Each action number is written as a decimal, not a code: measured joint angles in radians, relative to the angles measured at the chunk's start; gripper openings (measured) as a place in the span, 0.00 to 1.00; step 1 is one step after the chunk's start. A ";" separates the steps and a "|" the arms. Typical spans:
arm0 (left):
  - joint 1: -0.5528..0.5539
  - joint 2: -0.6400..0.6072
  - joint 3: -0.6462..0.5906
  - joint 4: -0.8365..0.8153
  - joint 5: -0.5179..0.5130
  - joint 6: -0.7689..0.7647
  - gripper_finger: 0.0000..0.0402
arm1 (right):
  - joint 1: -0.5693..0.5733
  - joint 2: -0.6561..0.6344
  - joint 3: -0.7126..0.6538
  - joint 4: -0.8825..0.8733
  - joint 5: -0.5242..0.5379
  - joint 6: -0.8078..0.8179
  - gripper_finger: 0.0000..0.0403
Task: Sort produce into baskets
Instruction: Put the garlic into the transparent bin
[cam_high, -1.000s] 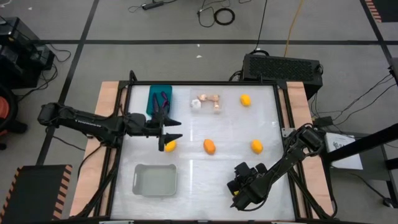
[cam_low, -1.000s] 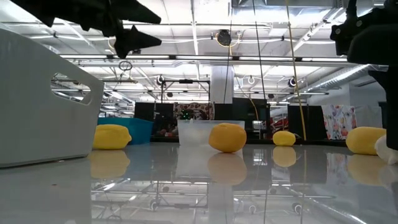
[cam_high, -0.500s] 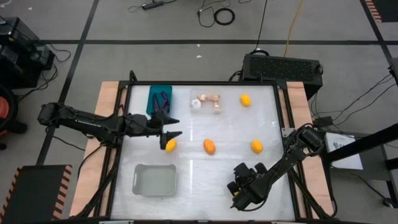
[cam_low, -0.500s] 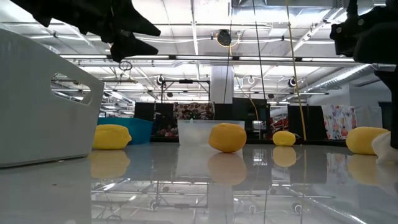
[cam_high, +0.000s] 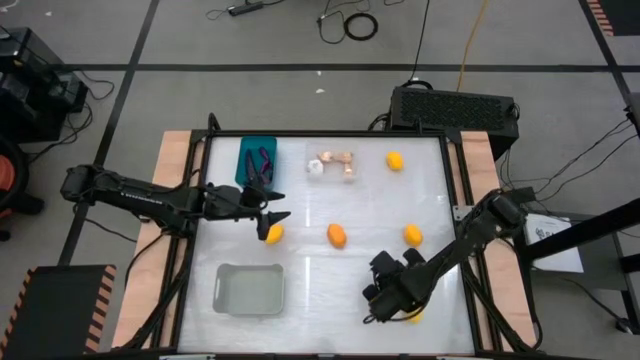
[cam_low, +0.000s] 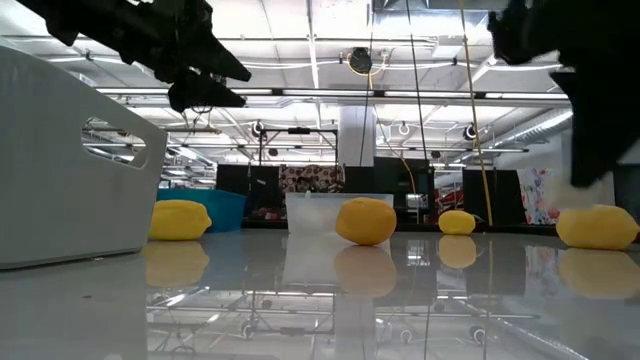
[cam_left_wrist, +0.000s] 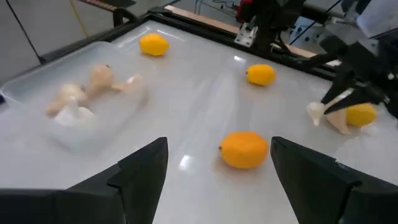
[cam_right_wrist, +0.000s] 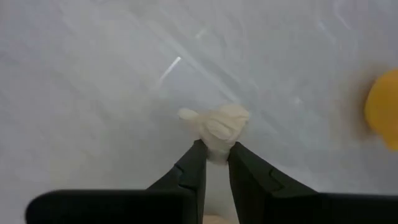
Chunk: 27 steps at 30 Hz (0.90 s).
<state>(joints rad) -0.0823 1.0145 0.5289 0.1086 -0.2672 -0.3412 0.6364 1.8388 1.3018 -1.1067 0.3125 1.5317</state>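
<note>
Right hand (cam_right_wrist: 214, 158), at the table's (cam_high: 300, 245) 5 o'clock edge in the high view, is now sitting a little further toward 12 o'clock than a second ago, uncovering a yellow oval (cam_high: 412, 316) beside it; its fingers (cam_right_wrist: 190, 168) have been narrowing and are now pinching a garlic bulb (cam_right_wrist: 216, 123), pale beige-white, lumpy, with a short stem pointing sideways, raised off the white surface. Left hand (cam_high: 273, 205), at 9 to 10 o'clock, is sitting slightly nearer its own arm than before, hanging wide open and empty just above a yellow oval (cam_high: 272, 234). Remaining produce is lying unchanged: an orange oval (cam_high: 337, 236) at the centre, a yellow oval (cam_high: 412, 235) toward 3 o'clock, a yellow oval (cam_high: 395, 160) toward 1 o'clock. Teal basket (cam_high: 246, 156) at 11 o'clock is holding dark purple eggplants (cam_high: 264, 162). Clear basket (cam_high: 352, 179) at 12 o'clock is holding pale garlic bulbs (cam_high: 331, 164). Grey basket (cam_high: 221, 290) at 7 o'clock is showing no contents.
</note>
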 joint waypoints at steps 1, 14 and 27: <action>-0.002 0.000 0.000 0.000 0.013 -0.014 0.72 | -0.010 -0.022 0.000 -0.001 0.001 -0.024 0.13; -0.128 -0.005 -0.050 -0.144 0.145 -0.239 0.72 | -0.288 -0.275 0.000 0.104 0.551 -0.492 0.13; -0.505 0.016 -0.044 -0.145 -0.285 -0.360 0.72 | -0.774 -0.212 0.000 0.685 0.159 -1.110 0.13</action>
<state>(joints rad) -0.5873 1.0309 0.4850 -0.0363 -0.5521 -0.7013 -0.1375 1.6264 1.3022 -0.4218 0.4720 0.4220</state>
